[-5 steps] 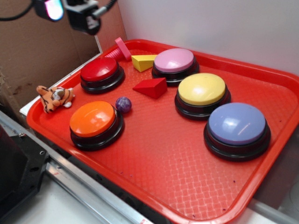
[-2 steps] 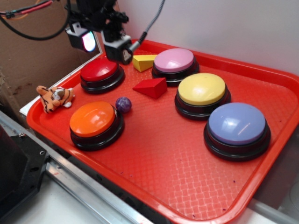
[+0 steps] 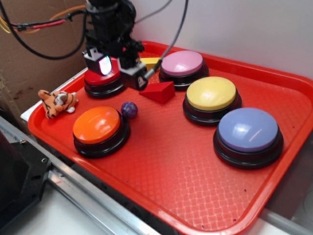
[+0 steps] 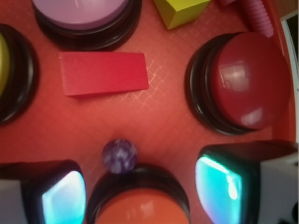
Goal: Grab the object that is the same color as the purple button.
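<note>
Going left to right across the red tray [image 3: 274, 98], we see the orange button [image 3: 97, 125] near the left front edge, then the object [image 3: 129, 109], a small glossy ball marbled dark purple and white, touching that button's black base [image 4: 140, 175]. Our gripper [image 3: 120, 68] hovers above the tray's back left corner, its fingers [image 4: 63, 198] spread apart with nothing between them. We judge the main risk is the round ball rolling off if a pad nudges it, or a finger striking the orange button. The purple button [image 3: 248, 129] sits toward the right edge.
</note>
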Controlling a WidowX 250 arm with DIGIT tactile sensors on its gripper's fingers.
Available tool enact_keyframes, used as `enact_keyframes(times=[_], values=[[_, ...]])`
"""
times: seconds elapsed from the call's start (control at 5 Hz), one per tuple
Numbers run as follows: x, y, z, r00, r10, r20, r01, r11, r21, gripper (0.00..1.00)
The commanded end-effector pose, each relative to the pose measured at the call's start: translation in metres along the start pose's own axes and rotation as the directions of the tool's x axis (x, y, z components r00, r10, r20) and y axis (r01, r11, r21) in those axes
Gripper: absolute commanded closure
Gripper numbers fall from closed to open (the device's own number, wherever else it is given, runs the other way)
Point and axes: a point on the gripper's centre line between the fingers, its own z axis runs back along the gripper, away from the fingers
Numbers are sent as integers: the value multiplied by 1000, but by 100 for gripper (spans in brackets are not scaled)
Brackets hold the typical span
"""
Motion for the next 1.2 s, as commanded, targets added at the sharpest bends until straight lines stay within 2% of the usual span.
enact_keyframes(times=[0.0, 0.6, 0.8, 1.0], values=[[0, -9, -25, 999, -40, 2, 40, 999, -6, 0], [-4, -19, -43, 996, -83, -41, 84, 996, 24, 0], [-4, -20, -46, 994, -82, -66, 83, 996, 16, 75], [-4, -19, -43, 995, -71, -67, 73, 997, 23, 100]])
